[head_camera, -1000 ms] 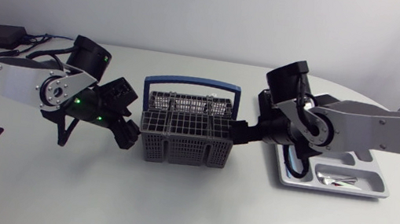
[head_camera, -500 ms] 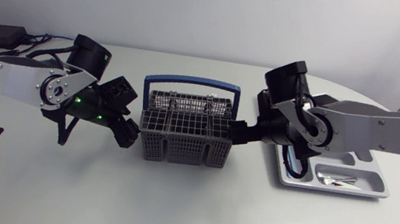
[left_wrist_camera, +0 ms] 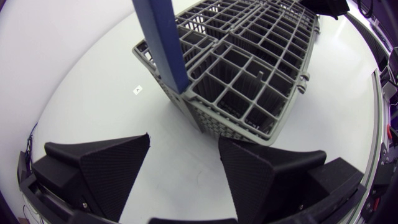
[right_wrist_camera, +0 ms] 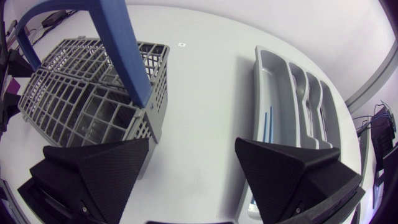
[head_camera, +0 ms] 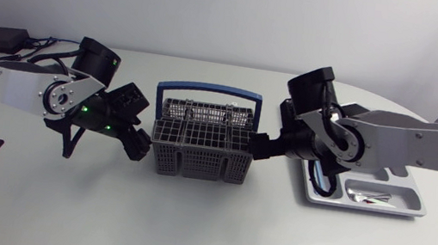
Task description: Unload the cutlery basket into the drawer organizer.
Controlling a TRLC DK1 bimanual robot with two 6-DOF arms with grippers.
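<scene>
- Both jaws stand open and empty: your left gripper point(left_wrist_camera: 183, 140) is just beside one end of the cutlery basket point(head_camera: 203, 142), and your right gripper point(right_wrist_camera: 193, 146) is at the other end
- The basket sits between them, with the drawer organizer point(head_camera: 363, 206) beside it; closing in from either end could shove or tip the basket
- The blue handle point(head_camera: 209, 87) arches over the cells; a descending finger may catch on it

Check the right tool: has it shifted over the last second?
No, not noticeably. In the head view the right tool is still right beside the cutlery basket.
</scene>
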